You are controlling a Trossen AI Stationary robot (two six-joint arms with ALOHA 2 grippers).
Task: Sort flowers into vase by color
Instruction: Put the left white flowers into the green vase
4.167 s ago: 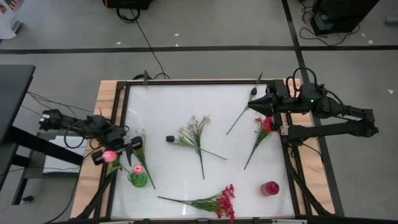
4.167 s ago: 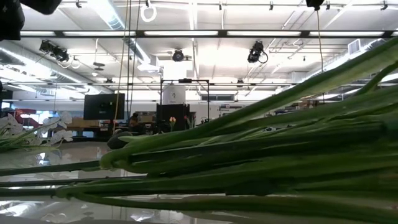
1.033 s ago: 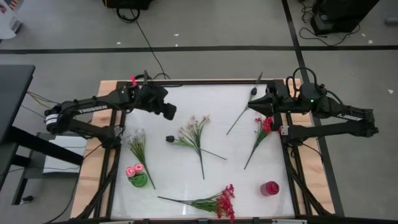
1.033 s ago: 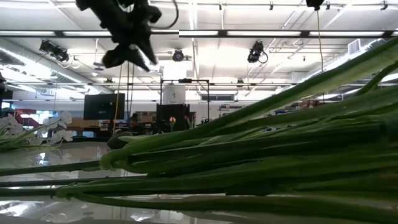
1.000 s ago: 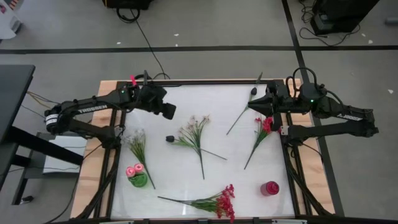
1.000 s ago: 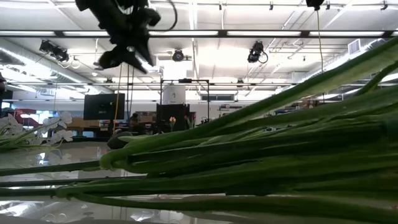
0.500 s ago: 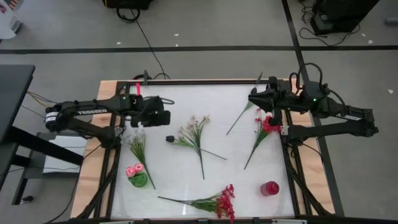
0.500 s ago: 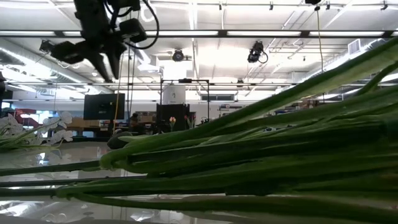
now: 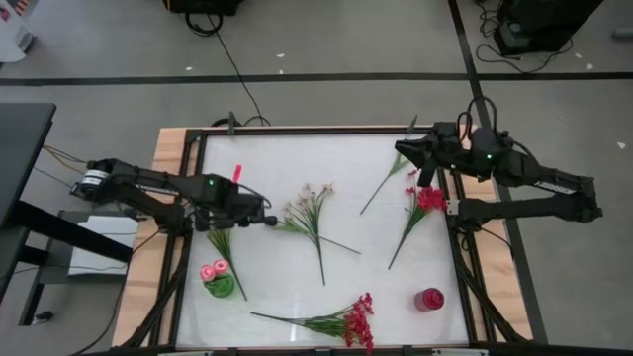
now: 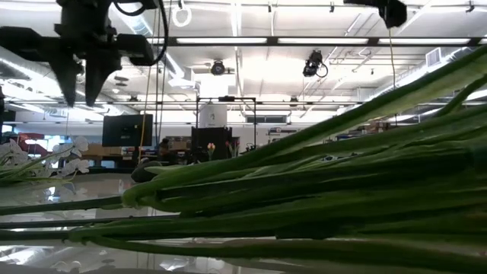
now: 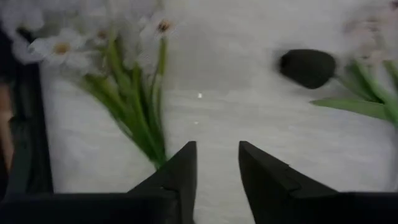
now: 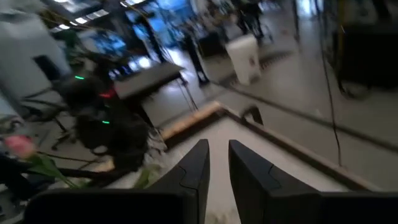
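Note:
My left gripper (image 9: 245, 218) hangs open above the table, pointing down, between a white-blossomed sprig (image 9: 222, 240) and a dark bud (image 9: 269, 221). In its wrist view the open gripper (image 11: 217, 163) stands just beside the sprig's green stems (image 11: 134, 106), touching nothing. Pink rosebuds (image 9: 211, 269) stand in a green vase (image 9: 222, 287). A pale sprig (image 9: 309, 216) lies mid-table. Red sprays lie at the right (image 9: 419, 208) and near edge (image 9: 346, 321). My right gripper (image 9: 407, 156) hovers at the far right, its fingers (image 12: 198, 163) a narrow gap apart.
A red vase (image 9: 428, 299) stands near the right near corner. A leafy stem with a dark bud (image 9: 384, 180) lies under the right arm. Green stems (image 10: 319, 190) fill the low view close to the camera. A black frame (image 9: 194, 178) edges the white table.
My left gripper has swung from the table's far left part toward the middle and come down, turning to point at the table beside the white-blossomed sprig. My right arm has shifted slightly from its place at the far right. The pink rosebud held at my left gripper earlier now stands in the green vase; the other flowers have stayed put.

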